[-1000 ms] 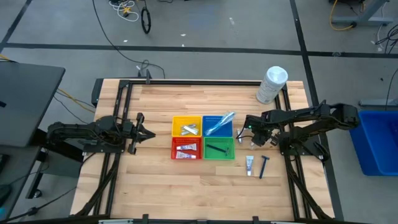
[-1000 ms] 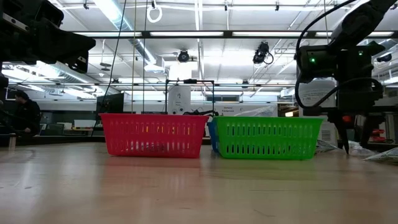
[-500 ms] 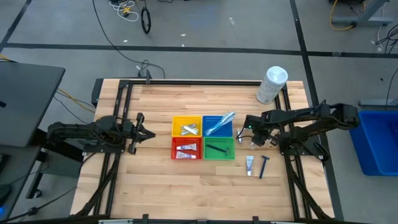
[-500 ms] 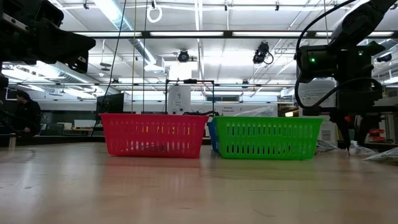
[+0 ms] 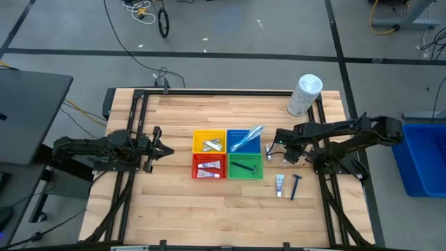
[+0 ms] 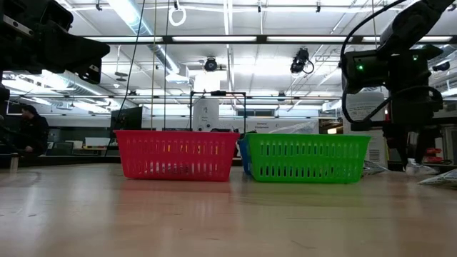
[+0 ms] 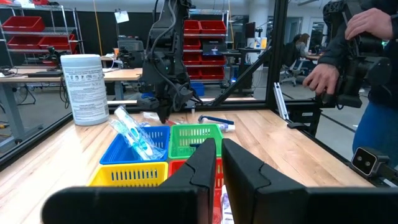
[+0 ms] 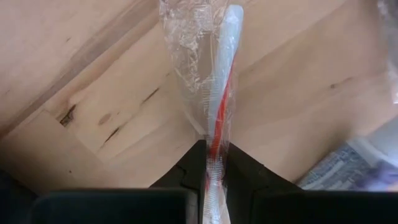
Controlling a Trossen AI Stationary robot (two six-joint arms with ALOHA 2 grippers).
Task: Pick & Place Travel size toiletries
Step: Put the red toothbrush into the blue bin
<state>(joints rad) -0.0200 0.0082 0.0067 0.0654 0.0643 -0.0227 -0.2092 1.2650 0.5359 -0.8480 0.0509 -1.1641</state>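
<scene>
Right gripper (image 8: 211, 163) clamped on a wrapped toothbrush (image 8: 219, 93) above bare wood right of the green basket (image 5: 246, 168); left gripper (image 7: 214, 163) closed, idle far left.

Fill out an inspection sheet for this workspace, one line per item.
Surface: wooden table, bare around the baskets.
Job's things: wrapped toothbrush in the right gripper; tube and razor loose on the table; four baskets partly filled.
Clutter: white container at the far right corner.
Grippers: right gripper shut on the toothbrush; left gripper shut, empty, waiting left of the baskets.
Cables: loose cables on the floor.
Surroundings: person beside the table.
</scene>
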